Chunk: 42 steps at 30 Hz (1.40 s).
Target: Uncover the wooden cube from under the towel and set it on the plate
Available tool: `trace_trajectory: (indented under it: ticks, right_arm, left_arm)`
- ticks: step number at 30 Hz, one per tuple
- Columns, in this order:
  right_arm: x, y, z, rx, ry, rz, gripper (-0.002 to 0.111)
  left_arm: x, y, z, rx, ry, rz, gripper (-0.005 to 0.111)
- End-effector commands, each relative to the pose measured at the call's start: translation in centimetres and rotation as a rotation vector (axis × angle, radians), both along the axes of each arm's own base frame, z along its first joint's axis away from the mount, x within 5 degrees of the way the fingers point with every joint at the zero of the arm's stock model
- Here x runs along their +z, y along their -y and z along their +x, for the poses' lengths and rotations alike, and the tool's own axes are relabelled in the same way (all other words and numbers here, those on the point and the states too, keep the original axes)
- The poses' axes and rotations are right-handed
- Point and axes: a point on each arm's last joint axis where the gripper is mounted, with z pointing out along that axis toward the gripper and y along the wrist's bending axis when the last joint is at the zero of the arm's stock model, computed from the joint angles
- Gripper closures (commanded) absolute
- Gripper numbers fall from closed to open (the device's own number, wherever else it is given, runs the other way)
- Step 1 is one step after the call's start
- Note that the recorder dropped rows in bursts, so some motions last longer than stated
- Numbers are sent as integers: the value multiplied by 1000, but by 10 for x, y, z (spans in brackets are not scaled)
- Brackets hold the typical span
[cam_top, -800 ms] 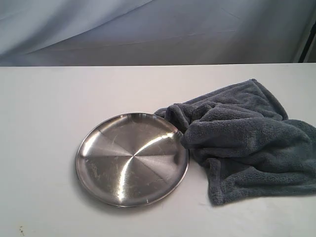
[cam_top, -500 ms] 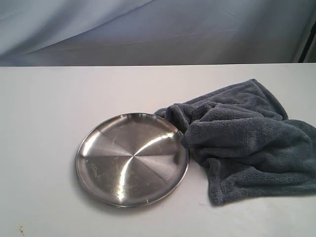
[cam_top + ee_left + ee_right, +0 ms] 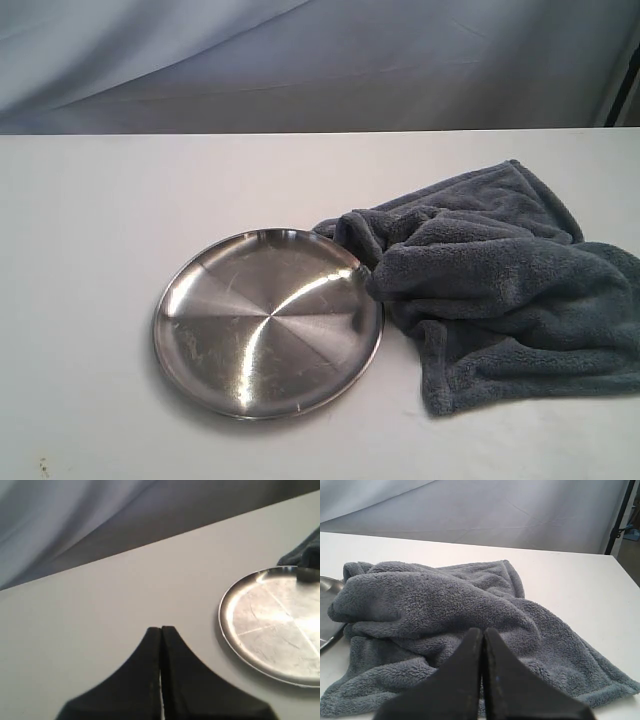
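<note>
1. Plate [image 3: 268, 322] is set on the worktop [image 3: 90, 230], left of centre in the exterior view.
2. Towel [image 3: 490, 280] is bunched just right of it, with 1 fold touching the plate rim.
3. Wooden cube is not exposed in any view.
4. Left hand [image 3: 161, 630] is pressed together with nothing held, over the worktop near the plate.
5. Right hand [image 3: 483, 632] is pressed together with nothing held, pointed at the towel.

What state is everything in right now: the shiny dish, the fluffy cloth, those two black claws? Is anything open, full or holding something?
plate: lying flat on the table, empty.
towel: bunched in a heap beside the plate, one fold reaching its rim.
wooden cube: not visible in any view.
left gripper: shut, holding nothing.
right gripper: shut, holding nothing, pointed at the towel.
</note>
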Motion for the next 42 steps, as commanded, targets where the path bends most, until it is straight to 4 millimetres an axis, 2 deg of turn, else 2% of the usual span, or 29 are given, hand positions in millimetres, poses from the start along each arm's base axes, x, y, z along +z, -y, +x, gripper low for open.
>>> trace_trajectory:
  ticks: [1,10,14,18,20,24,28,32,38,42]
  right_arm:
    - [-2,0,0,5,-6,9,105]
    - [-2,0,0,5,-6,9,105]
    - [-2,0,0,5,-6,9,105]
    - [-2,0,0,5,-6,9,105]
    - [-2,0,0,5,-6,9,105]
    - [-2,0,0,5,-6,9,105]
    - [-2,0,0,5,-6,9,105]
    - [-2,0,0,5,-6,9,105]
    - [-2,0,0,5,-6,9,105]
    - [-2,0,0,5,-6,9,105]
  left_arm:
    - [10,7,12,-69,-73,38,107]
    - [19,27,44,-193,-252,82,107]
    - [22,48,64,-293,-360,126,107]
    - [21,83,77,-443,-407,172,107]
    - [16,113,82,-525,-442,213,107]
    - [-6,160,80,-590,-508,349,107]
    - [-20,211,73,-593,-697,336,107]
    - [-24,244,74,-638,-765,330,107]
    - [-25,294,79,-752,-726,375,107]
    - [-26,330,88,-789,-721,290,107]
